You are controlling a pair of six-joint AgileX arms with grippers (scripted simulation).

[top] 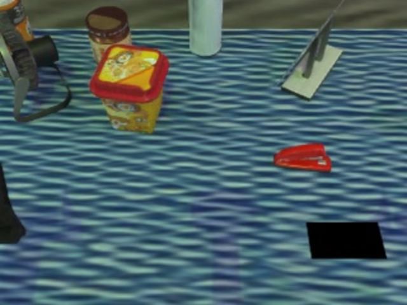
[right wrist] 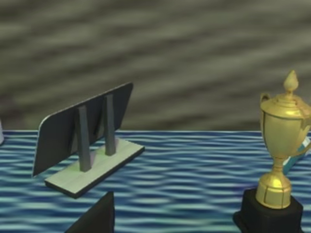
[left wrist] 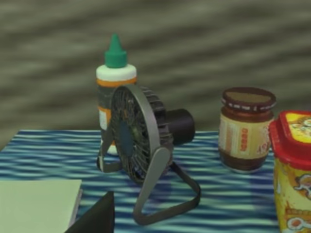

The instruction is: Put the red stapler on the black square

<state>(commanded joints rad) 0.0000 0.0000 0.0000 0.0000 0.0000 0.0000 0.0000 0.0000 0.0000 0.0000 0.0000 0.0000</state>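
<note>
Black and only partly in view, your left arm's hand sits at the counter's left edge, and you cannot tell whether it is open or closed; each wrist view shows only a dark wedge at the frame edge. Your right arm's hand does not appear in the top view at all, so nothing is gripped and the task looks to be at its very start, with the approach not yet begun. The red stapler lies flat on the blue rippled counter in its right half, apart from the black square, which sits nearer the front right corner. Judging by position, your right arm is the closer one: you would bring it down over the stapler, close across its narrow body, lift, and carry it the short way to the square. Farther out along the back edge stand a tablet stand, a white cylinder, a brown-lidded jar, a yellow tub with a red lid, a small fan and a green-capped bottle; a gold trophy shows in the right wrist view. The jar and tub carry printed labels, but no wording can be read.
</note>
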